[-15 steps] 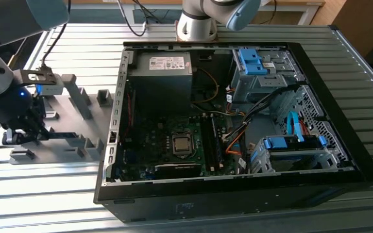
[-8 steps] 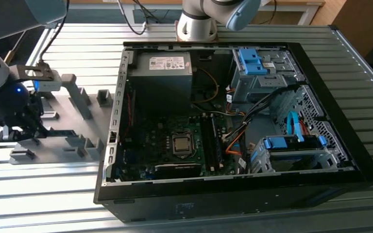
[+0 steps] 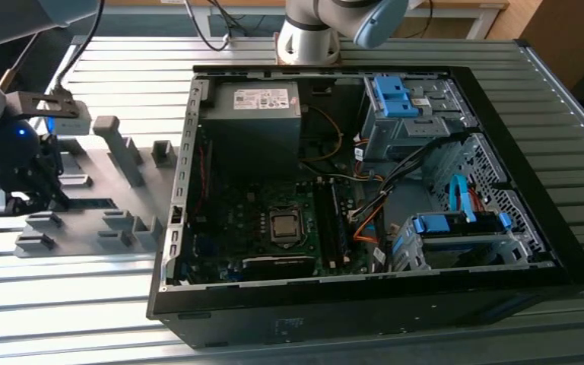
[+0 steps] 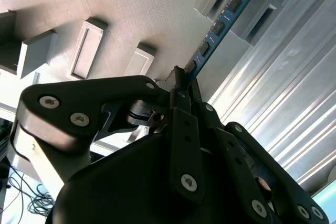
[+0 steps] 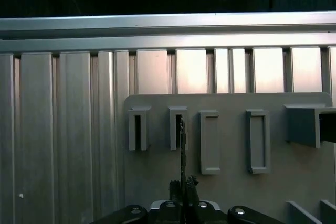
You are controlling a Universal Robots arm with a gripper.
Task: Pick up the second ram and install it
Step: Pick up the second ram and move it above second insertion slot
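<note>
Right now the gripper is hovering over the grey holder tray at the exterior view's left, just beside the open computer case on the slatted table. Its fingers are pinching the second ram, a blue stick with black chips, near one end. In both wrist views the stick's other end is held clear of the slot blocks on the tray.

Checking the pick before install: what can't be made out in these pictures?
Gripped end of the second ram: second wrist view, covered by the gripper.
Its chips and label: first wrist view, stick seen edge-on.
Motherboard slots: exterior view, too small and dark to tell filled from free.
</note>
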